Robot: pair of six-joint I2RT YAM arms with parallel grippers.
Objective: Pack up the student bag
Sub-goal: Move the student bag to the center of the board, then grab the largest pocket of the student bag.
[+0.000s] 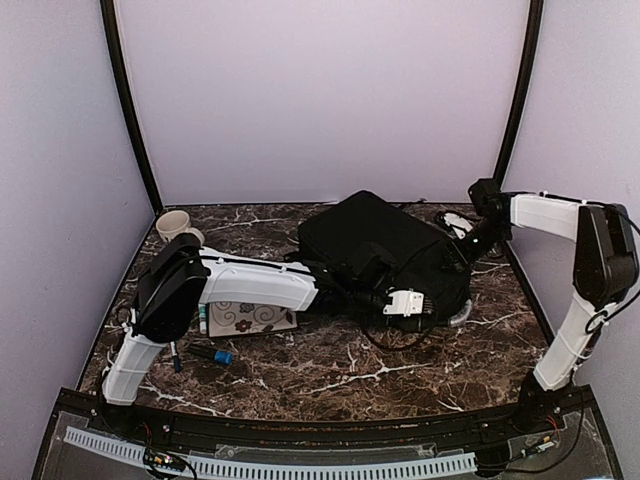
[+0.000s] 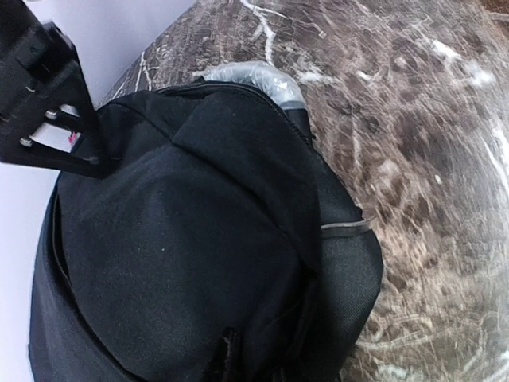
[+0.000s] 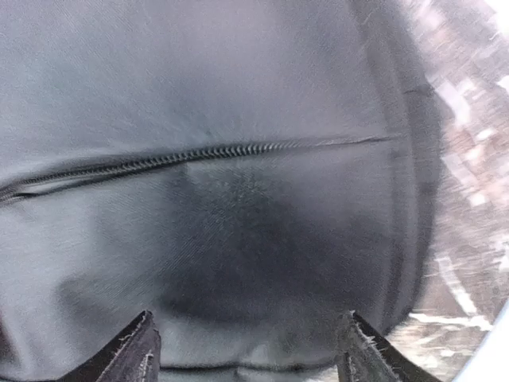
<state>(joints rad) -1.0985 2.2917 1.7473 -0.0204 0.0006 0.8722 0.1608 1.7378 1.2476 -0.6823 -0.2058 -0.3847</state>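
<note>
Right gripper [image 3: 250, 350] fills the bottom of its wrist cam. Both fingertips [image 3: 131, 354] are spread wide w/ nothing pinched btwn them. Black fabric of the student bag [image 1: 375, 245] sits right in front, a zipper [image 3: 199, 159] running across it. Bag lies flat on the marble table [image 1: 330, 375], mid-to-back, a bit right of centre. Left gripper [image 1: 408, 303] is at the bag's near edge. Its wrist cam shows both fingertips close together at the bottom edge, but can't tell if they hold anything. Clear plastic bit [image 2: 254, 76] pokes out past the bag there. Left of the bag:
- cream cup [image 1: 172, 225] near the back corner
- flowered flat item [image 1: 245, 318], partly hidden by the left arm
- blue-capped pen [image 1: 212, 354] just in front of that
</note>
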